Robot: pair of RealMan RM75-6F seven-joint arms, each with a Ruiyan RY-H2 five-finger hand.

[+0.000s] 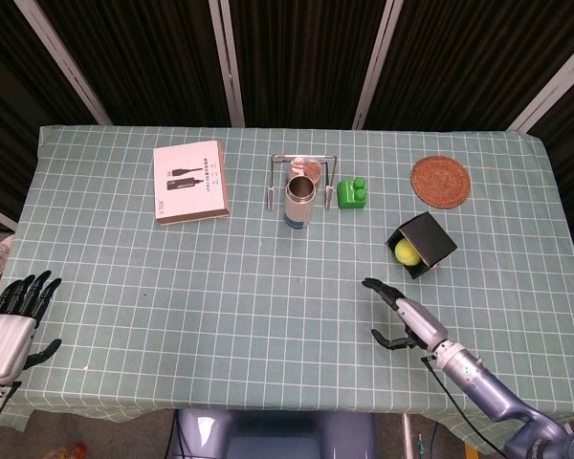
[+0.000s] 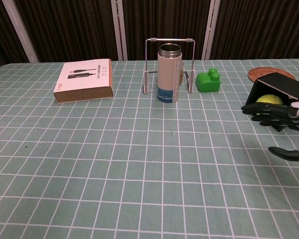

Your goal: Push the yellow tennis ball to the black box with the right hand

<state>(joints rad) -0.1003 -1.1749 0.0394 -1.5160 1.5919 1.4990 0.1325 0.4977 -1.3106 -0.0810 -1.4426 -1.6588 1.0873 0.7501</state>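
The table (image 1: 124,277), covered in a green grid cloth, fills most of both views. In the head view the black box (image 1: 429,239) lies on its side at right of centre, its opening turned toward the lower left of the frame. The yellow tennis ball (image 1: 405,251) sits just inside that opening; judged from this, the push looks complete.

Risks, as judgement:
- The ball rests at the mouth, not deep inside. A brush from the right hand (image 1: 402,318) against the box could tip or shift it and let the ball roll back out.
- The right hand is empty with fingers spread, low in the frame and apart from the box. A sweep toward frame centre could strike the steel tumbler (image 1: 298,200) or the green block (image 1: 352,194).

View differences:
- The head view alone shows the left hand (image 1: 12,322), at the lower-left edge, fingers apart and holding nothing.
- It also shows the woven coaster (image 1: 440,180) whole, and the pink box (image 1: 190,181) from above.
- The chest view shows the ball (image 2: 268,100) low inside the box opening, with the right fingers (image 2: 269,112) partly overlapping it in frame.
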